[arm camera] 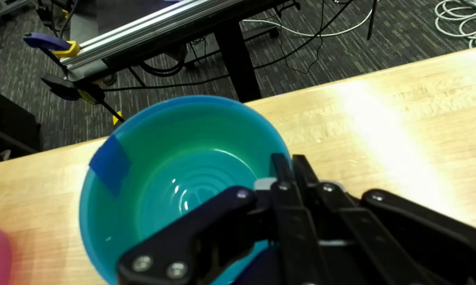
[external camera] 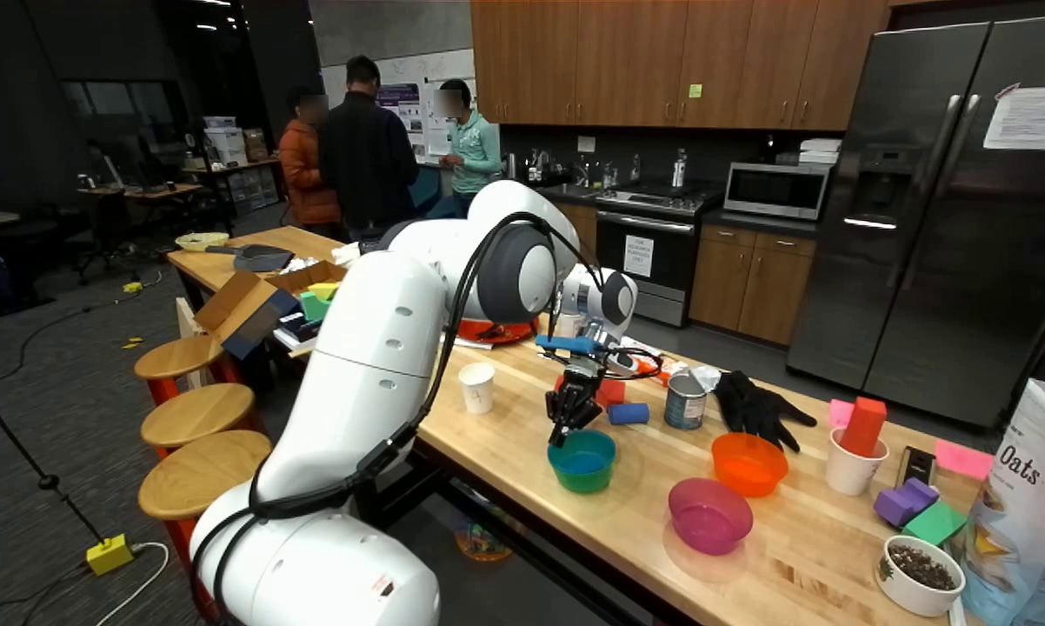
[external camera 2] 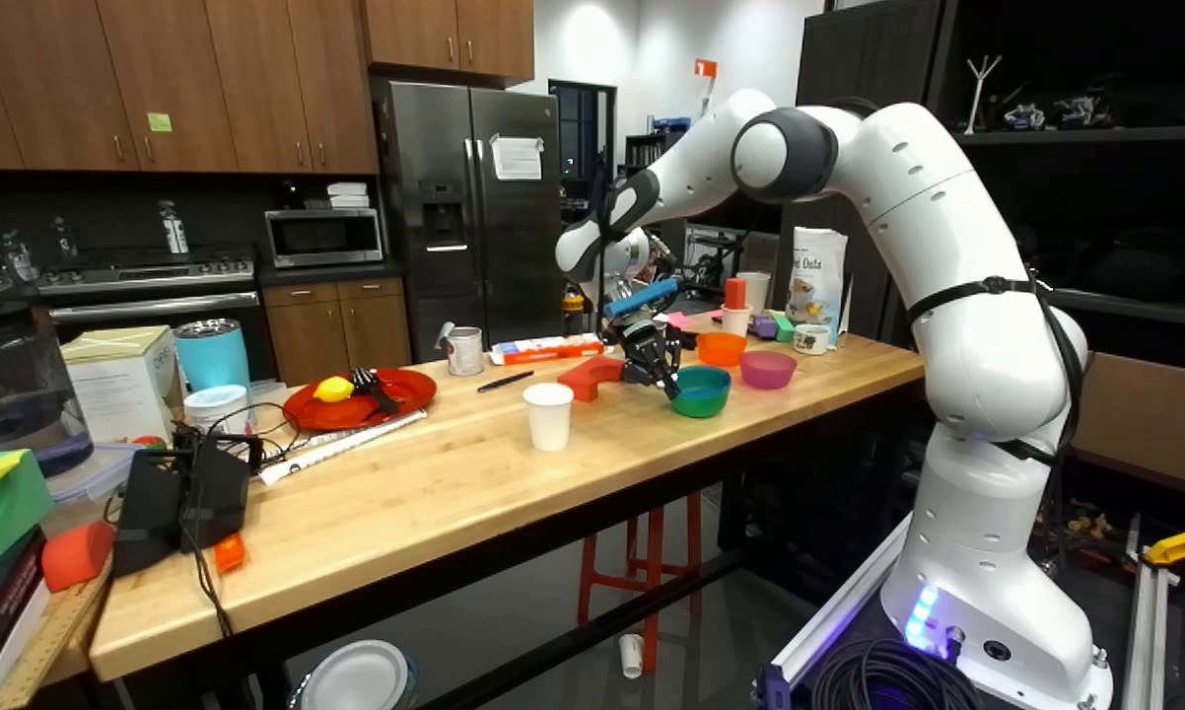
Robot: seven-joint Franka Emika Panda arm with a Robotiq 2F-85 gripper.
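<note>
Rim of a round green-and-blue plastic bowl (arm camera: 174, 158) gripped

The bowl's rim was pinched between the closed fingers of the black gripper (arm camera: 289, 161), one finger being placed inside the wall and one outside. A green outside and a bluer inside were shown in both exterior views; whether two bowls were nested could not be told. In the wrist view, a blue lip, a darker blue patch (arm camera: 111, 165) at the rim and glossy concentric rings on the base were seen. The bowl was set on the light wooden tabletop (external camera: 801, 539), near the round translucent magenta bowl (external camera: 710, 517) but apart from it. Just beside the magenta bowl a round orange bowl (external camera: 748, 467) was seen.
</note>
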